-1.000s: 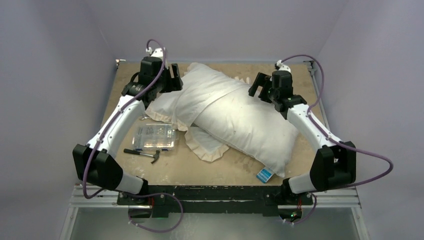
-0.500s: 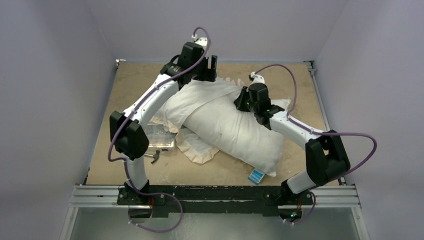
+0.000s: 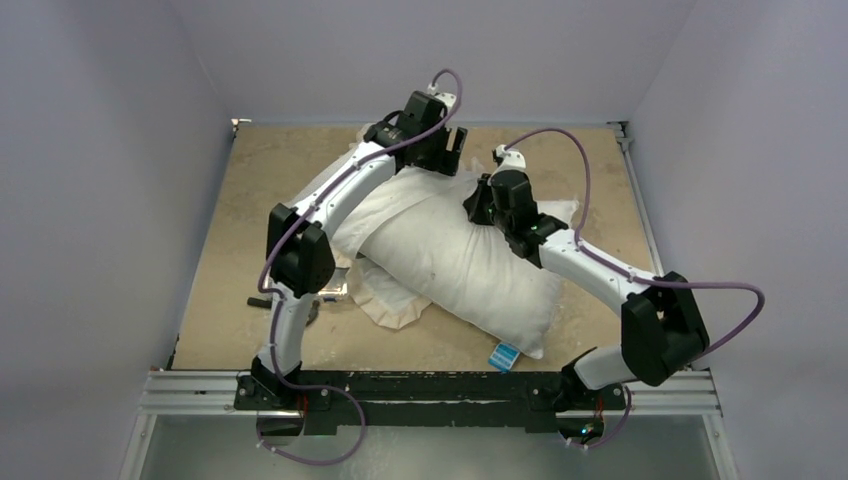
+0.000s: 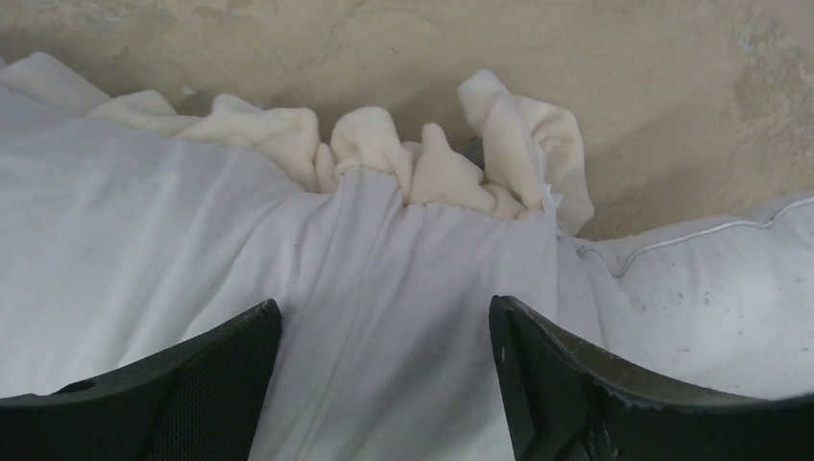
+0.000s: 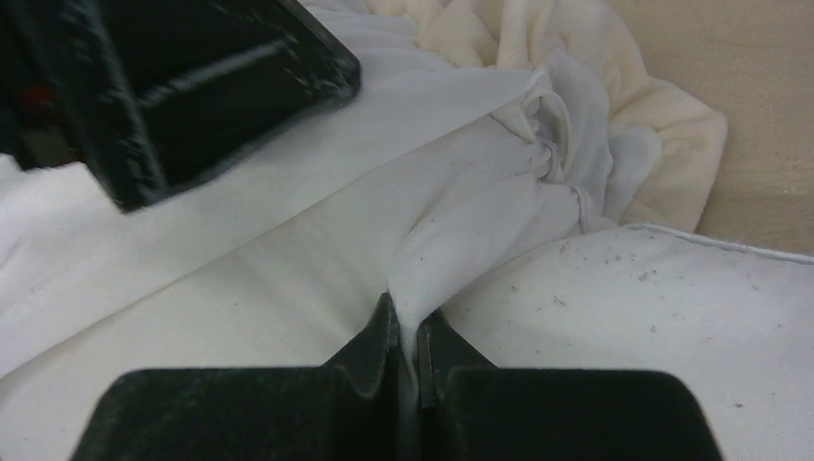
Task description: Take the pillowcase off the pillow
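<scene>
The plump white pillow [image 3: 470, 270] lies diagonally across the table, its blue tag [image 3: 504, 354] at the near corner. The limp white pillowcase [image 3: 385, 205] with its cream frill [image 4: 384, 144] drapes over the pillow's far left end. My right gripper [image 5: 408, 331] is shut on a raised fold of the speckled pillow, right beside the pillowcase. My left gripper [image 4: 384, 327] hovers open just above the white pillowcase cloth [image 4: 317, 250] near the frill. In the top view the left gripper [image 3: 455, 150] is just beyond the right gripper [image 3: 480, 205].
A clear plastic box [image 3: 335, 282] and a small hammer [image 3: 262, 301] lie at the left, partly hidden under my left arm. More cream frill [image 3: 390, 300] spreads on the table [image 3: 250, 200] beside the pillow. Walls close in on three sides.
My left arm swung from the left side to the far middle, over the frill. My right gripper dropped onto the cloth and shut on a fold. The pillow shifted slightly left.
</scene>
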Controlling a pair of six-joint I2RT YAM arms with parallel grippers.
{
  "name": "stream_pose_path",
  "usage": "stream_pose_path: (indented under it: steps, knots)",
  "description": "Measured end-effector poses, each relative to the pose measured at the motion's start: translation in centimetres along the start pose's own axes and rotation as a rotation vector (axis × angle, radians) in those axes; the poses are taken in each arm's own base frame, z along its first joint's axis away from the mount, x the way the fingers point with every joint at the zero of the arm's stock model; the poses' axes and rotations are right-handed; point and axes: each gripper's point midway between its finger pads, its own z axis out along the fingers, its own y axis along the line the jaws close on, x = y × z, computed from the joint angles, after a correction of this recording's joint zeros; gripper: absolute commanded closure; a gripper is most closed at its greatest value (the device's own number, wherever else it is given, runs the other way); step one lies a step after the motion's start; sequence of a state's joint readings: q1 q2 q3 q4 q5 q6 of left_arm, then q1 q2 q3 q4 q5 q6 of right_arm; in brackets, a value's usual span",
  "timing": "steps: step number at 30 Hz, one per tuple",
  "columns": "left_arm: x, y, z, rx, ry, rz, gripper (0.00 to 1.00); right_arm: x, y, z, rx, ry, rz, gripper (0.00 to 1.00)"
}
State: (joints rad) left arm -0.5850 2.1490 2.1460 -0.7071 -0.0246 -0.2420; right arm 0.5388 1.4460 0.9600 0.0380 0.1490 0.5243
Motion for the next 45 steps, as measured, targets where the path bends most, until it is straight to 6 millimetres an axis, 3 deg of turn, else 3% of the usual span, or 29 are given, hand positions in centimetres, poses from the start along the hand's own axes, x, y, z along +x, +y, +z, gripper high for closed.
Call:
stream_pose_path:
  steps: [3, 10, 11, 15, 20, 24, 28, 32, 39, 45]
  knots:
    - [1.5, -1.0, 1.3, 0.01, 0.038, 0.027, 0.33, -0.1, 0.1, -0.3, 0.012, -0.006, -0.005, 1.0]
    - [3.1, -1.7, 2.7, 0.012, 0.073, 0.086, 0.98, -0.6, -0.4, -1.2, 0.056, -0.028, 0.016, 1.0]
    - [3.0, -1.6, 2.7, 0.001, 0.071, 0.089, 1.0, -0.8, -0.5, -1.5, 0.061, -0.033, 0.023, 1.0]
    - [2.6, -0.5, 2.6, -0.072, 0.052, 0.105, 1.0, -2.4, -0.1, -3.7, 0.062, -0.081, 0.063, 1.0]
    - [0.4, 1.8, 1.2, -0.159, -0.013, 0.068, 1.0, -3.6, 0.4, -6.9, 0.038, -0.117, 0.116, 1.0]
    - [-2.1, 5.4, -1.1, -0.214, -0.075, -0.02, 1.0, -4.9, 1.0, -9.2, 0.008, -0.154, 0.169, 1.0]
    - [-4.3, 10.5, -3.7, -0.308, -0.135, -0.117, 1.0, -6.0, 0.9, -10.9, 0.011, -0.195, 0.234, 1.0]
    - [-4.8, 13.0, -4.8, -0.354, -0.157, -0.173, 1.0, -6.7, 0.4, -11.8, 0.039, -0.221, 0.294, 1.0]
    - [-3.6, 13.9, -3.9, -0.34, -0.126, -0.237, 1.0, -6.9, -0.1, -12.5, 0.086, -0.229, 0.376, 1.0]
    - [-0.3, 13.6, 0.2, -0.225, -0.033, -0.33, 0.74, -5.5, -1.1, -11.4, 0.149, -0.188, 0.401, 1.0]
